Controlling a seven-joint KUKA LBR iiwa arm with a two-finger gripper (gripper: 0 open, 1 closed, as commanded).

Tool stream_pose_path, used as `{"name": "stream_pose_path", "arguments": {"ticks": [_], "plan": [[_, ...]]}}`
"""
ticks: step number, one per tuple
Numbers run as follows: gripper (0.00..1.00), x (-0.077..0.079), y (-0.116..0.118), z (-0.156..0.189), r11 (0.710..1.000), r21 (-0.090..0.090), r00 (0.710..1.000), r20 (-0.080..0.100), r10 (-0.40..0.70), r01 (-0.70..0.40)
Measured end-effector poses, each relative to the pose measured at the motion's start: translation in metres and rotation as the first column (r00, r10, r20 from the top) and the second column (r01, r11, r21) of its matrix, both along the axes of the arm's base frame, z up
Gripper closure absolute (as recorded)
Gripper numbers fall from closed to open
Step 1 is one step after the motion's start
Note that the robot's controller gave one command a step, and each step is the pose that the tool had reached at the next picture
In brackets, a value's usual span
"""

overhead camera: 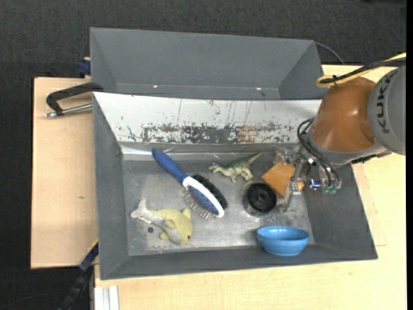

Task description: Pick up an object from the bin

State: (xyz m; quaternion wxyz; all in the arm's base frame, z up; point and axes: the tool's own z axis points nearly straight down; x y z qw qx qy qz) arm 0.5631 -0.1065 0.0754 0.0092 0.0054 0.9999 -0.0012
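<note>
My gripper [292, 191] is low at the right side of the bin, coming in under the orange cover of the wrist. Touching its left side lies a flat orange piece [277, 175]. A black round thing [260, 197] sits just left of the gripper's tip. A blue bowl [282, 239] lies a little below it, against the front wall. A green toy dinosaur [233, 169] stands further left, near the back wall.
A hairbrush with a blue handle [187, 183] lies slantwise across the middle of the floor. A yellow and white soft toy fish [164, 220] rests at the front left. The bin's right wall slopes up close beside the gripper.
</note>
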Motion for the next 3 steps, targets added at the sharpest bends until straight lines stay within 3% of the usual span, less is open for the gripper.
{"name": "stream_pose_path", "arguments": {"ticks": [1,2,3], "plan": [[1.0,-0.003,0.002,-0.003,1.0,0.003,1.0,-0.011,0.003,-0.003],[1.0,0.015,0.003,0.055,0.965,-0.001,0.965,-0.007,0.262,-0.262],[1.0,0.009,0.005,0.165,0.963,-0.004,0.963,-0.003,0.268,-0.268]]}}
